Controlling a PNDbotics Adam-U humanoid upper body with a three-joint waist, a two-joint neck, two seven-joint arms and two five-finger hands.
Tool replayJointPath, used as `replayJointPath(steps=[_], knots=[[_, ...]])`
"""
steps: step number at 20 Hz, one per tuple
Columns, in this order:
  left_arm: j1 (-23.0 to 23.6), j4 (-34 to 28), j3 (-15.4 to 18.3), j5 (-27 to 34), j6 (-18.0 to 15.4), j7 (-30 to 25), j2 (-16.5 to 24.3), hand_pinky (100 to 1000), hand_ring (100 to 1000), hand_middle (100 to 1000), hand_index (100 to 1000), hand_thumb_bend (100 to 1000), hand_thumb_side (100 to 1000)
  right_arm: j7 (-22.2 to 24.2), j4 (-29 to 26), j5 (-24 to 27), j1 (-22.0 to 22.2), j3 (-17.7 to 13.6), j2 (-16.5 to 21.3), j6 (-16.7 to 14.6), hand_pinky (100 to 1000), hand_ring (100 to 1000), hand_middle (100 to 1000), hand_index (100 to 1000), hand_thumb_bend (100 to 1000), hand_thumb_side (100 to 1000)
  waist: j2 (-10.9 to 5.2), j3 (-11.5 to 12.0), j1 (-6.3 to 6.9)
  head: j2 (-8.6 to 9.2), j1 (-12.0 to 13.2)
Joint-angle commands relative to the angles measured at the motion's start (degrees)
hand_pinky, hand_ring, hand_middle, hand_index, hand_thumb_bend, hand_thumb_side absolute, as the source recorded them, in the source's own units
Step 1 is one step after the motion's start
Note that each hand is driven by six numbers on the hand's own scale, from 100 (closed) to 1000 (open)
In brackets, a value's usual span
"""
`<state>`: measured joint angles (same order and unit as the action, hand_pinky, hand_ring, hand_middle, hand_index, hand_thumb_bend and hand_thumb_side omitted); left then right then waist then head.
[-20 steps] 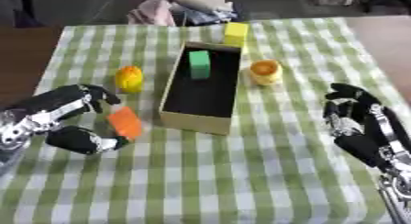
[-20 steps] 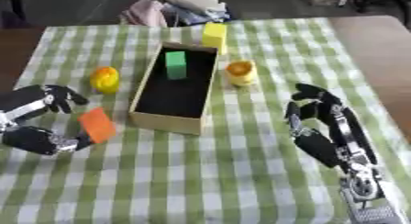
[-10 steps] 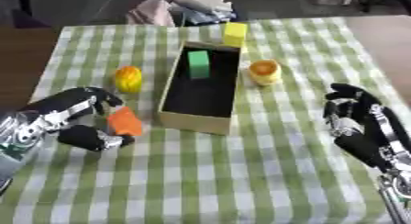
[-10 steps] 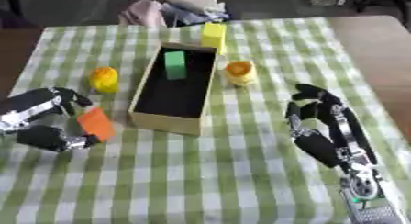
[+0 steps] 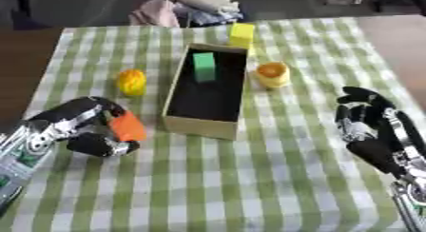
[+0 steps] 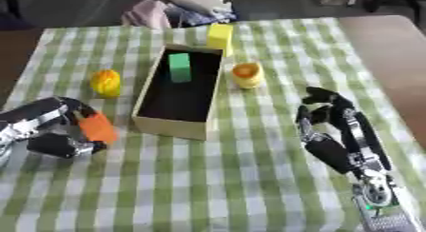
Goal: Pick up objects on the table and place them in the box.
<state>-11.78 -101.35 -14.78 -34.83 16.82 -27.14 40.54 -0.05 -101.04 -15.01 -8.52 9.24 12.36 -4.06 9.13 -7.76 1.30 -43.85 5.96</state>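
The table (image 5: 275, 178) carries a green-and-white checked cloth that covers nearly all of it; bare brown surface shows at the left and right edges. A long cardboard box (image 5: 196, 126) lies near the middle, open at the top, dark inside, its length running away from the robot. A green block (image 5: 204, 67) stands in its far end.

The left hand (image 5: 79, 131) comes in from the lower left and is curled round an orange block (image 5: 128, 127), thumb below and fingers over the top; the block is tilted and sits just left of the box's near corner, close to the wall but apart from it. Whether the block touches the cloth cannot be told.

The right hand (image 6: 333, 131) hovers at the lower right, well clear of the box, fingers up and slackly bent, holding nothing.

Beyond the table's far edge lies a heap of cloth (image 5: 187, 7), pink and pale. A yellow block (image 5: 241, 34) stands just past the box's far right corner. A yellow-orange cup-like thing (image 5: 272, 74) sits just right of the box, beside its far half. A yellow rounded thing (image 5: 131, 82) lies to the left of the box, above the left hand and apart from it.
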Motion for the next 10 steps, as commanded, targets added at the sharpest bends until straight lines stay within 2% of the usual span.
replayJointPath(steps=[1,2,3,4,5,6,10], knots=[[-0.6,0.1,0.1,-0.5,0.1,0.6,0.7,637,593,667,803,404,474,-0.1,-0.7,0.1,-0.4,-0.2,0.6,-0.2,597,560,676,830,100,417,-1.27,-0.1,0.74,-0.27,0.0],[-0.6,0.0,0.1,-0.4,0.2,0.9,0.7,611,561,622,778,341,425,-0.1,-0.7,0.1,-0.4,-0.2,0.6,-0.2,597,560,676,830,100,418,-1.27,-0.1,0.76,-0.27,0.0],[-0.5,-0.2,0.2,-0.3,0.3,1.3,0.7,605,553,611,770,322,410,-0.1,-0.7,0.1,-0.4,-0.2,0.6,-0.2,597,560,676,830,100,418,-1.27,-0.1,0.77,-0.27,0.0],[-0.5,-0.4,0.3,-0.1,0.4,1.7,0.7,586,523,576,739,248,354,-0.1,-0.7,0.1,-0.4,-0.2,0.6,-0.2,597,560,676,830,100,418,-1.28,-0.1,0.78,-0.27,0.0],[-0.4,-0.8,0.5,0.1,0.5,2.2,0.7,584,521,573,736,241,350,-0.1,-0.7,0.1,-0.4,-0.2,0.6,-0.2,597,560,676,830,100,417,-1.29,-0.1,0.8,-0.27,0.0],[-0.4,-1.2,0.7,0.4,0.6,2.7,0.7,570,503,552,716,187,296,-0.1,-0.7,0.1,-0.3,-0.2,0.6,-0.2,597,560,676,830,100,417,-1.3,-0.1,0.81,-0.27,-0.1],[-0.3,-4.2,1.8,1.2,0.8,4.2,1.6,545,476,522,688,125,211,-0.2,-0.7,0.1,-0.3,-0.3,0.6,-0.2,597,560,676,830,100,417,-1.35,-0.1,0.85,-0.27,-0.2]])
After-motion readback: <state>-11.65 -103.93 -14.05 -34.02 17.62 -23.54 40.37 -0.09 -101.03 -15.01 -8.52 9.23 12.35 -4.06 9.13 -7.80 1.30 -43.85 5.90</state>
